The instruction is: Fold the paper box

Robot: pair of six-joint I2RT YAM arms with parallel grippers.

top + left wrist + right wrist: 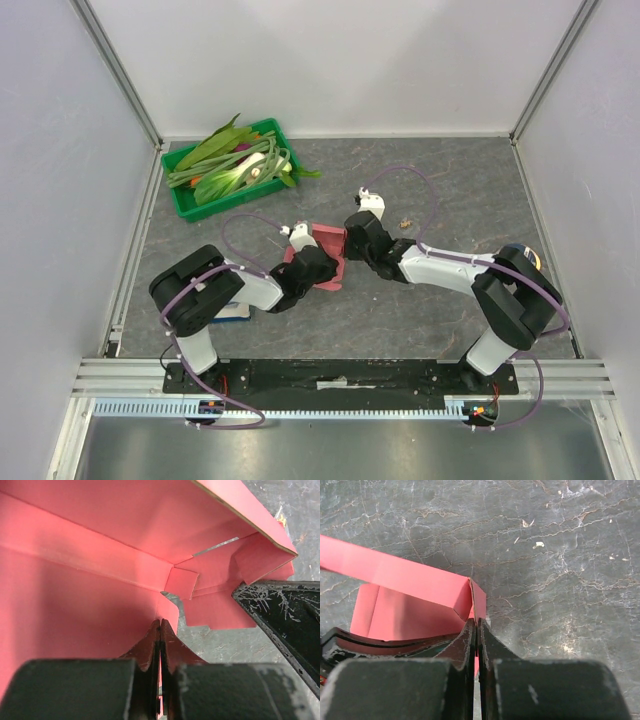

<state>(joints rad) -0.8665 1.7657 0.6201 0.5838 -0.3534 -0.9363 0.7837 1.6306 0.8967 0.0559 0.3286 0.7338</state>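
Observation:
The paper box (328,252), pink-red thin cardboard, hangs partly folded between both arms at mid-table. My left gripper (312,264) is shut on the box's right side; in the left wrist view its jaws (160,626) pinch a thin red edge, with folded panels and a tab (182,582) beyond. On the box's right side my right gripper (357,243) is also shut. In the right wrist view its tips (476,625) clamp a corner flap of the paper box (420,587). The other arm's black finger (285,615) shows at the right of the left wrist view.
A green tray (190,205) holding green leafy vegetables sits at the back left. A white-and-blue booklet (232,313) lies under the left arm's base link. Small crumbs (405,222) lie on the grey marbled tabletop. Grey walls enclose three sides.

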